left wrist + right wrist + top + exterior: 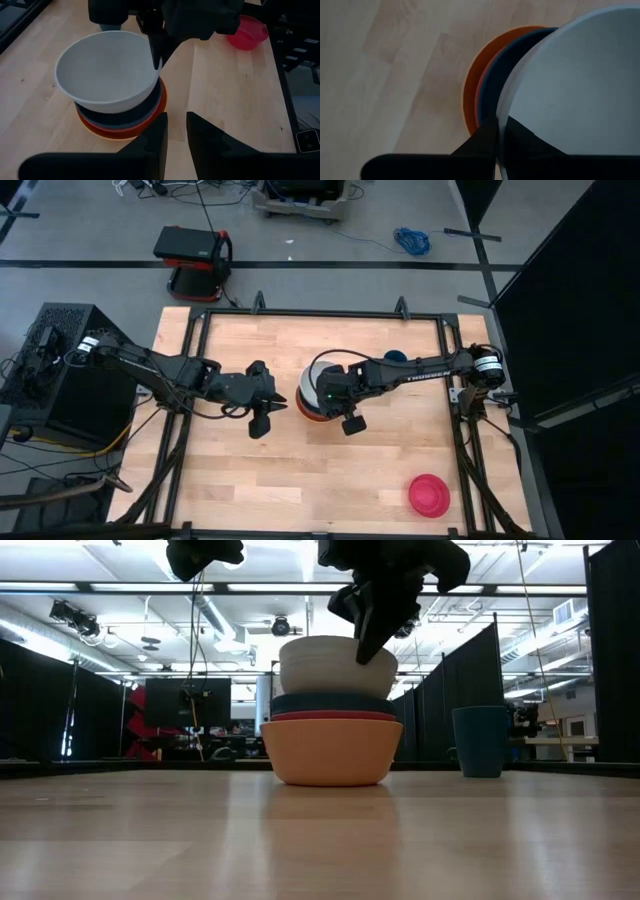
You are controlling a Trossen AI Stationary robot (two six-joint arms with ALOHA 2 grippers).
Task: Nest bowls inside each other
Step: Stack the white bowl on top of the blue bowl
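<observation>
A stack of bowls stands mid-table: an orange bowl (330, 752) at the bottom, a red-orange one (330, 717) in it, a teal one (315, 702) in that, with a white bowl (105, 67) held just above the teal bowl. My right gripper (497, 127) is shut on the white bowl. My left gripper (175, 135) hovers left of the stack, fingers slightly apart with nothing between them. A pink bowl (430, 495) rests on the table at the near right. A dark blue cup (480, 740) stands upright behind the stack to the right. My right gripper pinches the white bowl's rim (501, 112) on the bowl's right side, one finger (530, 145) inside the bowl and the other (477, 142) outside. The fingers come steeply from above, slanting in from the table's right. The bowl is off-centre over the teal bowl, not yet in it.
A black frame (300, 317) runs round the wooden table top (250, 480). Bare wood lies in front of the stack and between it and the pink bowl. A red and black box (192, 252) sits on the floor beyond the far edge.
</observation>
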